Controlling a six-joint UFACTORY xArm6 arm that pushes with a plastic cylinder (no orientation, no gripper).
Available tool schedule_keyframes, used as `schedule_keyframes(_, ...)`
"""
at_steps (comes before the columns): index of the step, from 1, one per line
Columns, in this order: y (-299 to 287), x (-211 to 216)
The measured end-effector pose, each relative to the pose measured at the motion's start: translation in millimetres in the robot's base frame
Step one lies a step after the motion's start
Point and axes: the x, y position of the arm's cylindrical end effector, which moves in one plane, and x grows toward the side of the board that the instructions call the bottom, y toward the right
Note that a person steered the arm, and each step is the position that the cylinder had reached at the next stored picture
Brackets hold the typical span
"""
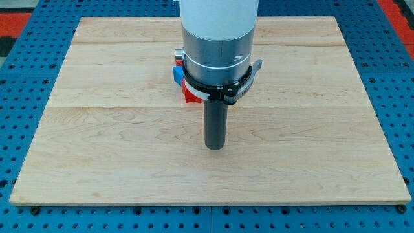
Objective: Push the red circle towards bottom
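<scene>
My tip (214,147) rests on the wooden board (116,149) a little below the board's middle. A red block (189,96) shows just above and to the left of the rod, mostly hidden behind the arm's grey body; its shape cannot be made out. A blue block (176,75) peeks out just above the red one, also mostly hidden. The tip is below and slightly right of both blocks and apart from them.
The arm's grey and white body (217,39) covers the board's upper middle and hides whatever lies behind it. A blue pegboard (26,97) surrounds the board on all sides.
</scene>
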Motion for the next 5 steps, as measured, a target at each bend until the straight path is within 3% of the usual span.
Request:
schedule_keyframes(1,19.0,-2.9)
schedule_keyframes(3,100.8,-85.3)
schedule_keyframes(4,110.5,-143.0)
schedule_keyframes(5,66.5,-176.0)
